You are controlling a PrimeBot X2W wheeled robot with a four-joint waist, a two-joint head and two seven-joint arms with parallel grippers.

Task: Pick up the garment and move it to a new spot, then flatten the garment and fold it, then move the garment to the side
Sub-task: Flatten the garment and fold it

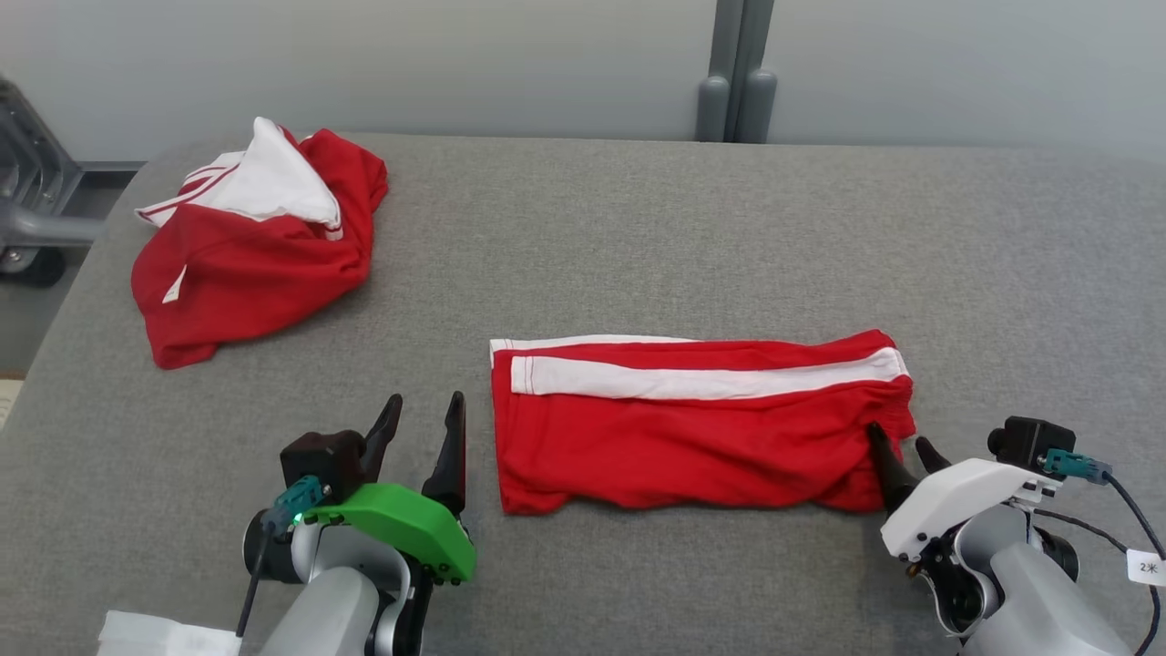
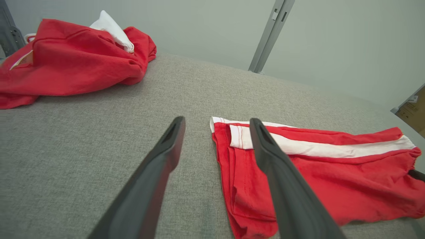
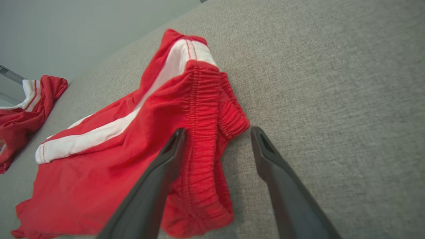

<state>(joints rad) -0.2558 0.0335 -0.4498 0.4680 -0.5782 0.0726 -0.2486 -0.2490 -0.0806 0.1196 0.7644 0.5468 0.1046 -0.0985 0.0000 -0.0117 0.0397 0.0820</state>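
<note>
Head view: garment [image 1: 692, 446], red shorts w/ a white stripe [image 1: 701, 381], lies folded into a flat rectangle on the grey padded table [image 1: 638, 228], right of centre, toward the front edge. Long axis runs left–right across the robot, so one short end faces each arm.

Left gripper [image 1: 424, 401] sits just beside the hem end [image 2: 225, 166] but apart from it, w/ a strip of bare table btwn. Its fingers point away from the robot, roughly square to the garment's length. Jaws stand wide apart w/ nothing btwn them: released.

Right gripper [image 1: 897, 437] is at the opp. end, at the near corner of the waistband [image 3: 206, 109]. Right wrist view has one finger over the gathered elastic and the other over bare table, w/ the band's corner in the gap. Jaws are spread there too, not pinched on the cloth. Can't tell whether that finger presses the fabric or just hovers.

A second red-and-white garment [image 1: 255, 264] is bunched at the far left corner, well apart.

Judgement: fold looks done, so what's left is prob. the shift to the side. Right arm is the nearer one; left needs a short sideways move toward the hem before closing. Gripping both short ends should keep the folded layers from sliding apart.
</note>
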